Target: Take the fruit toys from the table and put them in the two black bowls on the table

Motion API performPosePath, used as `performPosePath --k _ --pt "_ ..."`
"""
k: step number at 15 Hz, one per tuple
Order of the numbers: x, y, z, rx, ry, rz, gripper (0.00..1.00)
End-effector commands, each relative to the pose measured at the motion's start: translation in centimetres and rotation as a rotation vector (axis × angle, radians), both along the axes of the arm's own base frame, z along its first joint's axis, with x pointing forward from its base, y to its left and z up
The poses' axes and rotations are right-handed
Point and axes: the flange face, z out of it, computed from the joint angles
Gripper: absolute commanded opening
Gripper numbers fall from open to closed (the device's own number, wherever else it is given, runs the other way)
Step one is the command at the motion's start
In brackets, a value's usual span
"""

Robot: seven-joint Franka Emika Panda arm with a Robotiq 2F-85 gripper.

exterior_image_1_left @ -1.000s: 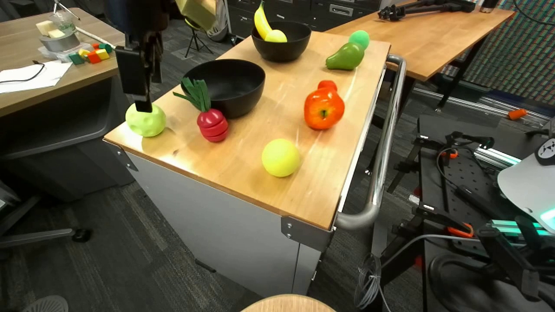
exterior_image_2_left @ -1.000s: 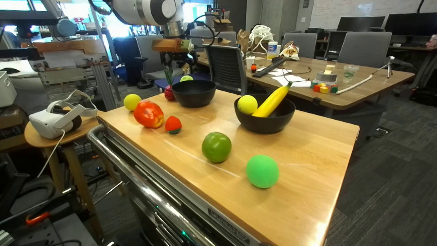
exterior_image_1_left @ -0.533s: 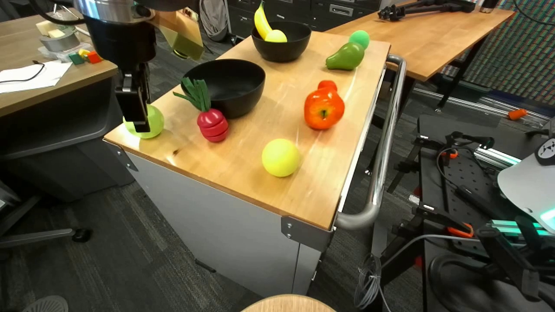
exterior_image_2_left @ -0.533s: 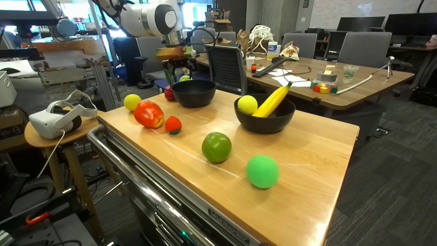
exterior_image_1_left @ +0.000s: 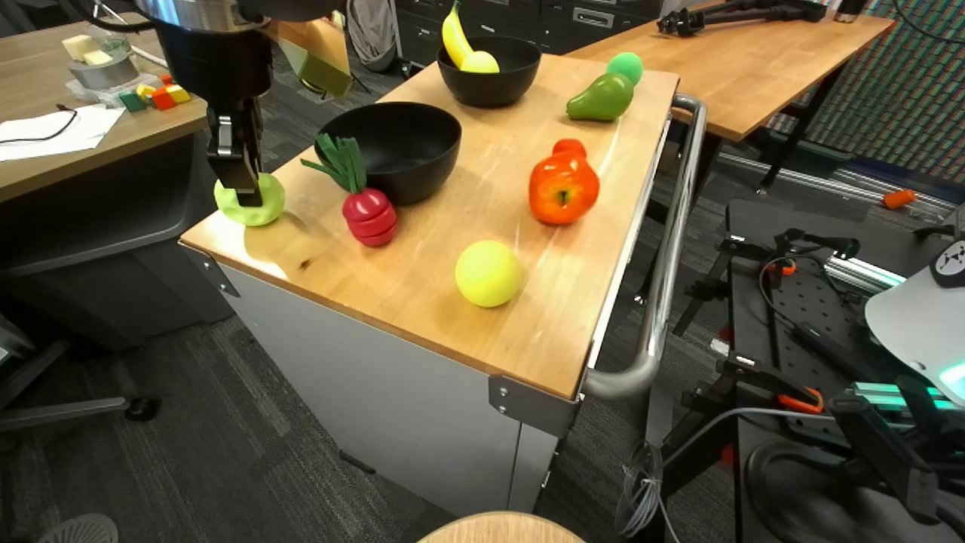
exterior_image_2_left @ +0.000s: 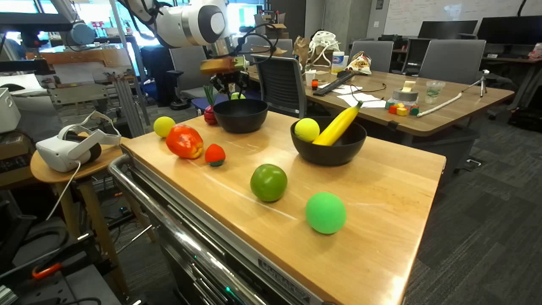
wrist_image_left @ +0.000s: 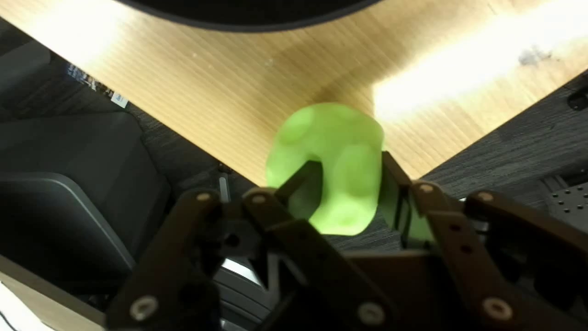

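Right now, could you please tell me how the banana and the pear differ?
The banana is yellow; the pear is green. The banana is long and slender; the pear is short and plump. The banana leans in a black bowl; the pear lies on the wooden tabletop. Both taper toward one end.

Robotics lab in an office-like room, white robot arm [exterior_image_2_left: 182, 27], VR headset [exterior_image_2_left: 61, 152] on a wooden stool [exterior_image_2_left: 91, 167], grey office chairs [exterior_image_2_left: 453, 61] at a wood-topped desk [exterior_image_2_left: 470, 101], dark monitors [exterior_image_2_left: 448, 31] near a written-on whiteboard [exterior_image_2_left: 487, 9], patterned grey carpet [exterior_image_2_left: 487, 220], black drawer cabinets [exterior_image_1_left: 562, 29]
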Motion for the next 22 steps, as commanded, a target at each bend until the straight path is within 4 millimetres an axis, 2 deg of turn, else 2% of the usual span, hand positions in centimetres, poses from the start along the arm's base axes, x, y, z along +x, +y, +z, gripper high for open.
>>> performPosePath --k 1,2,5,7,9,11,14,18,22 --pt "1.3 -1.1 1.9 -0.006 -0.067 -0.055 0.07" --pt "1.4 -1.6 2.8 -0.009 -0.081 -0.069 0.10" --pt "1.0 -3.5 8.5 -0.055 -0.131 -0.097 0.07" --pt "0.2 -5.2 12.4 -0.081 -0.144 -0.154 0.01" --pt "-1.0 -7.6 14.7 -0.123 -0.095 -0.267 0.04" --pt "-2.4 -9.6 15.3 -0.145 -0.013 -0.363 0.03" --pt "-4.5 -11.1 14.3 -0.148 0.127 -0.491 0.03" --pt "-5.9 -10.8 11.4 -0.106 0.252 -0.586 0.03" --pt "-6.3 -9.2 8.2 -0.045 0.318 -0.624 0.04"
